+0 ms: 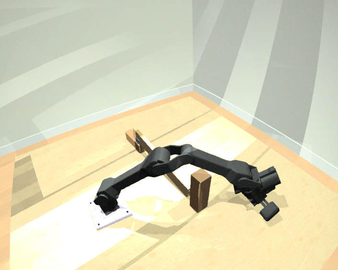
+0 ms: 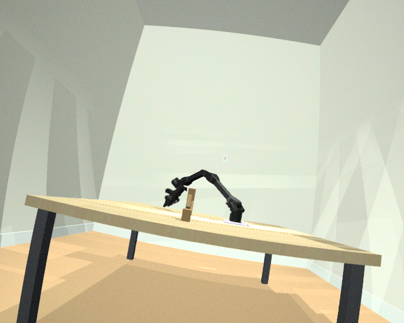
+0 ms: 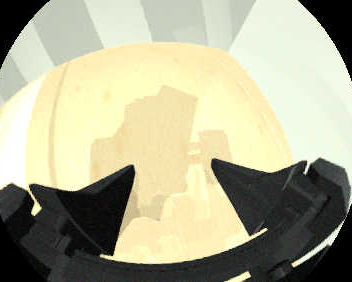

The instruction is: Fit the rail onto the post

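Observation:
The long wooden rail (image 1: 177, 183) runs under my arm, its far end at the bracket (image 1: 137, 140) on the low footboard block (image 1: 130, 136) (image 2: 185, 215). Its near end is low, close to the left side of the upright wooden post (image 1: 199, 191) (image 2: 192, 190). The arm and post hide parts of the rail. The pegs and holes do not show, and I cannot tell whether rail and post touch. My gripper (image 3: 173, 166) is open and empty, low above the table beyond the post, on the side away from the rail. The rail is not in the wrist view.
My arm (image 1: 212, 161) (image 2: 223, 185) arches from its white base plate (image 1: 110, 219) over the rail and past the post, which stands between base and gripper. The wooden table (image 2: 250, 237) ends beyond the gripper, with its far edge in the wrist view.

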Robot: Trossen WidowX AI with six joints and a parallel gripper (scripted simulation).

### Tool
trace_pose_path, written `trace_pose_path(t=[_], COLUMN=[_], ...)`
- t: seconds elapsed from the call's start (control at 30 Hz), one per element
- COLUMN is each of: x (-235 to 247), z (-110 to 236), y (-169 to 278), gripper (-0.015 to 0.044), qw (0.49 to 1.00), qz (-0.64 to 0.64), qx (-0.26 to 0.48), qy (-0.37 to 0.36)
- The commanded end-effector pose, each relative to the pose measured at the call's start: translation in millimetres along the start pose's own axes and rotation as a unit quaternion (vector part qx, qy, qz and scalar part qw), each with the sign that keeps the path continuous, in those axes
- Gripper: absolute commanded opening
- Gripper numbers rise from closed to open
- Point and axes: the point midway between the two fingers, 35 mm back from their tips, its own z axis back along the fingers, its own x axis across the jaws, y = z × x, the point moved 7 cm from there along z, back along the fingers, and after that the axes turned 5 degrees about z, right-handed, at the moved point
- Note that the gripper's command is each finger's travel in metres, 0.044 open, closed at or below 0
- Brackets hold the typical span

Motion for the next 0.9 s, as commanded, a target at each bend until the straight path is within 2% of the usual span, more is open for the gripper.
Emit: trace_pose_path(t=[0.0,0.17,0.3,0.47,0.7,0.77,0.87], x=[2.7,71.7,131.7,197.7,262.1,268.5,269.2], z=[1.3,37.3,75.3,127.2,197.8,207.3,208.4], y=[-0.6,-9.5,-4.2,19.3,75.6,85.5,86.8], gripper=[0.0426,0.044,0.044,0.044,0.044,0.044,0.044], qw=[1.0,0.981,0.932,0.827,0.624,0.593,0.589], qz=[0.007,0.181,0.34,0.525,0.727,0.748,0.751], qx=[0.002,0.048,0.08,0.106,0.116,0.115,0.115], qy=[-0.002,-0.05,-0.101,-0.17,-0.262,-0.274,-0.275])
